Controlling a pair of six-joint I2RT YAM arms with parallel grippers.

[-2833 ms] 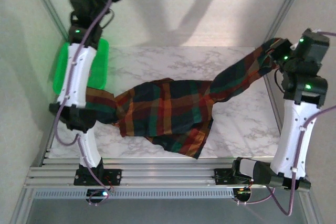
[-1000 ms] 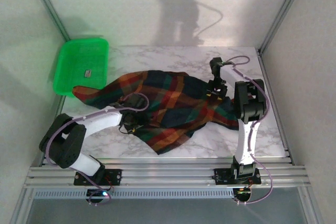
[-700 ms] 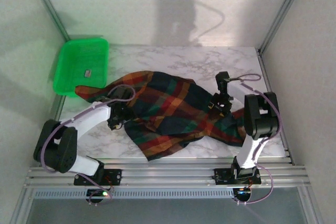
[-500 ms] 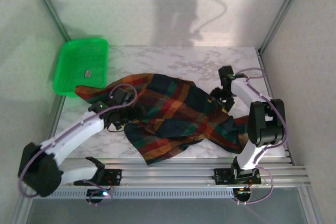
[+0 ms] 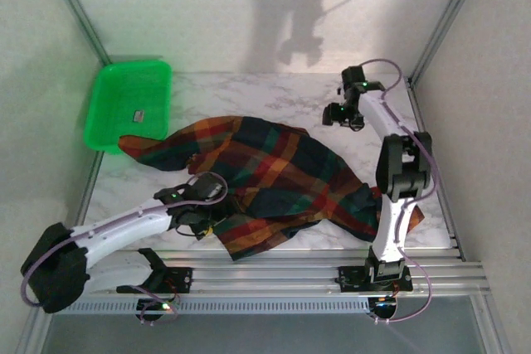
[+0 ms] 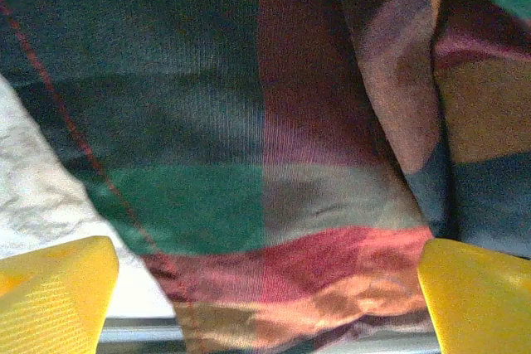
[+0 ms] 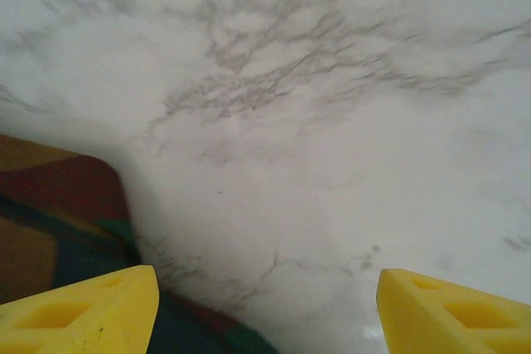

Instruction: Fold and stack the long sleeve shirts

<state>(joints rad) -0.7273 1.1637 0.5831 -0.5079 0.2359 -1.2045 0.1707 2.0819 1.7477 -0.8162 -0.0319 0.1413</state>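
Shirt: the shirt (image 5: 274, 172) lies bunched across the middle of the tabletop (image 5: 249, 93), from beside the tray (image 5: 124, 89) toward the near right corner.
Left end effector: my left end effector (image 5: 202, 215) is spread wide over the near hem, gripping nothing.
Right end effector: my right end effector (image 5: 335, 113) is spread wide over bare marble near the far right corner.
Doing it well: I judge flattening comes first. Pinch single layers at opposite hem corners, pull evenly, and keep the cloth off the near edge.

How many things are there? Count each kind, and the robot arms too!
plaid shirt: 1
green tray: 1
small thing in the tray: 1
robot arms: 2
total: 5
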